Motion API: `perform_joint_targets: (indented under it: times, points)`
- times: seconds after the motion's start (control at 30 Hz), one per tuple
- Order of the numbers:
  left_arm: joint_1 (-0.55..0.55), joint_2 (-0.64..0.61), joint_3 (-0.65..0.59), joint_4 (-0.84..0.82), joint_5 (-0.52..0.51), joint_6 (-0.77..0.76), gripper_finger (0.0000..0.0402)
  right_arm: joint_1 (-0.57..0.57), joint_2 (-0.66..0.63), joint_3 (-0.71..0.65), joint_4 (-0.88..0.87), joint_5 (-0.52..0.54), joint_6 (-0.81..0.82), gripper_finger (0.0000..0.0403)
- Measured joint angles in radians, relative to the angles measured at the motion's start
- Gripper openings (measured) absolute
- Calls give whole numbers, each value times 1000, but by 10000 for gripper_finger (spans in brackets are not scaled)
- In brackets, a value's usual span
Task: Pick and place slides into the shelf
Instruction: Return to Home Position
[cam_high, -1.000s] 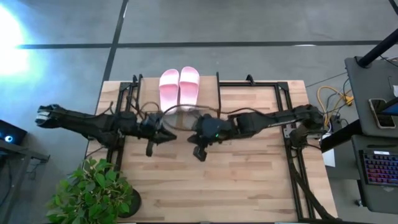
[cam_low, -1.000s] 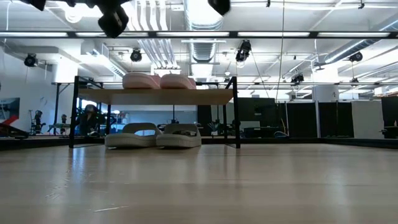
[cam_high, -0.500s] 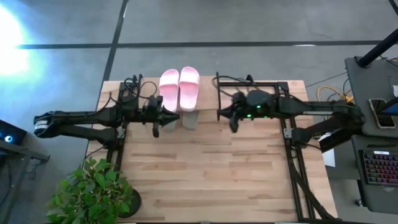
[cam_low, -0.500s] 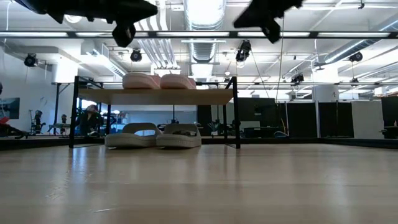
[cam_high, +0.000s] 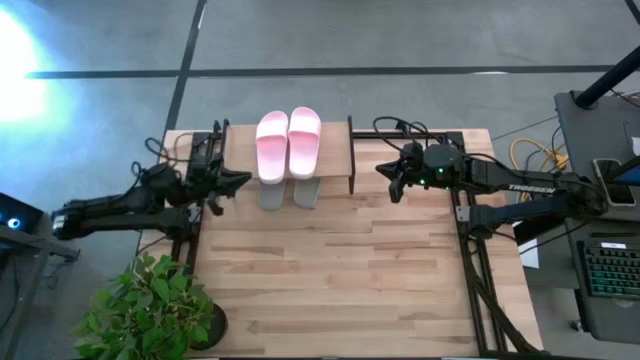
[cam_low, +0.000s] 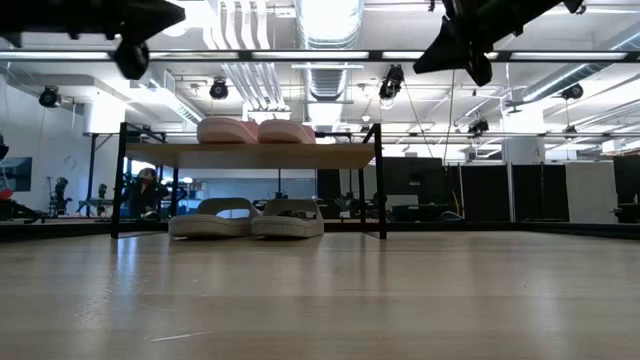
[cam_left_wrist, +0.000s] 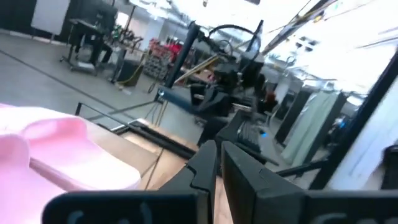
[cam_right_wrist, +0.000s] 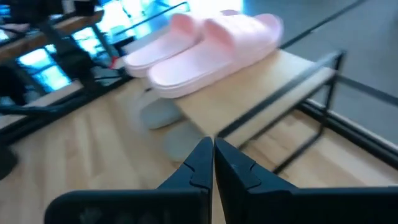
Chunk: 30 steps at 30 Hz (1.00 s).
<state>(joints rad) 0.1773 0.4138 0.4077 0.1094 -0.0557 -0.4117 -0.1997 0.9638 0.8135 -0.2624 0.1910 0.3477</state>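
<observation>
The shelf (cam_high: 335, 150) stands at the table's far edge. The pale pink slides (cam_high: 288, 143) lie side by side, soles down, on its plank top (cam_right_wrist: 249, 93). The grey-green pair (cam_low: 248, 217) rests on the tabletop under the plank, with its ends (cam_high: 290, 194) sticking out at the near side. My left gripper (cam_high: 243, 179) hovers shut at the shelf's left end, its fingers (cam_left_wrist: 214, 168) pointing across toward the other arm. My right gripper (cam_high: 388, 178) hovers shut to the right of the shelf, facing the pink pair (cam_right_wrist: 211, 46). Neither gripper holds anything.
A potted plant (cam_high: 150, 310) stands on the table's near left corner. A black frame (cam_high: 470, 240) runs along the table's right side. A desk with a keyboard (cam_high: 610, 270) and cables (cam_high: 530, 160) lies further right. Bare tabletop (cam_high: 330, 270) spreads in front of the shelf.
Both grippers have drawn back from the table's middle in front of the shelf. The left one has moved toward the left and far edges, the right one toward the right and far edges. All the slides have stayed in place.
</observation>
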Motion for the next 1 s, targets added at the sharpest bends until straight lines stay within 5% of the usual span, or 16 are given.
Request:
perform_joint_targets:
  times: [0.33,0.53,0.63,0.9,1.0]
  points:
    - [-1,-359,-76,-398,-59,-181,11,19,-8,1,-55,34,180,9]
    - [-2,-372,-14,-391,-29,-21,11,75,-14,4,-22,-323,5,9]
    - [-2,-377,-42,-413,-19,-20,11,76,-46,-52,40,-369,14,9]
    - [-32,-351,-288,111,144,-134,3,125,-217,-349,454,-349,147,9]
    - [-73,-354,-306,85,148,-158,1,209,-248,-401,505,-286,172,9]
